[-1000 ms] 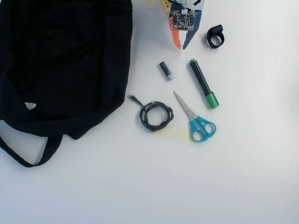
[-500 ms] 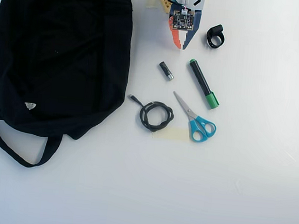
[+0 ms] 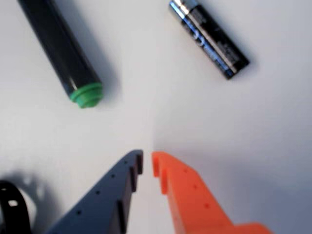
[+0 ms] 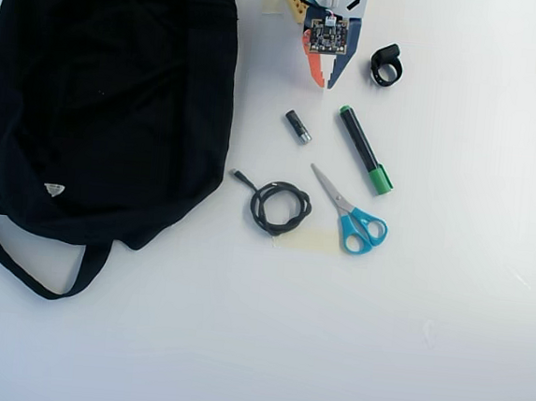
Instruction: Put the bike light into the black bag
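Gripper (image 4: 324,80) nearly pressed together, empty, beside bike light (image 4: 387,65) at overhead top. Battery (image 4: 298,126), marker (image 4: 365,151), scissors (image 4: 351,212), cable (image 4: 279,207) below, possibly obstructing; black bag (image 4: 99,92) left.

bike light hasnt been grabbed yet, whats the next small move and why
Probably swing the end effector sideways toward the bike light, opening on the way. In the overhead view the light lies just right of it, untouched. The fingers are nearly closed on nothing and point down between the battery and the marker, so they are off target.
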Robot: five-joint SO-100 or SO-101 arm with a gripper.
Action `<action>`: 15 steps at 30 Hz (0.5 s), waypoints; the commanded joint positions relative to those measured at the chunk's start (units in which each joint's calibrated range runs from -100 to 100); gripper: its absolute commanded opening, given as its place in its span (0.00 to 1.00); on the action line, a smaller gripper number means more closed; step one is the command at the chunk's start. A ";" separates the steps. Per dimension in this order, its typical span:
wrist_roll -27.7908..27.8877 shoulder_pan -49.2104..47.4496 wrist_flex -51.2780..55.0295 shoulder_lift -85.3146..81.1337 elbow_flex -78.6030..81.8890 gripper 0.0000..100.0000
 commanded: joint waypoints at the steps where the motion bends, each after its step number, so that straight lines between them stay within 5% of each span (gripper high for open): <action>1: 0.23 -0.24 1.37 -0.75 1.25 0.02; 9: 0.13 -0.24 -1.04 0.00 0.89 0.02; 15: 0.23 -0.76 -18.01 8.05 -7.92 0.03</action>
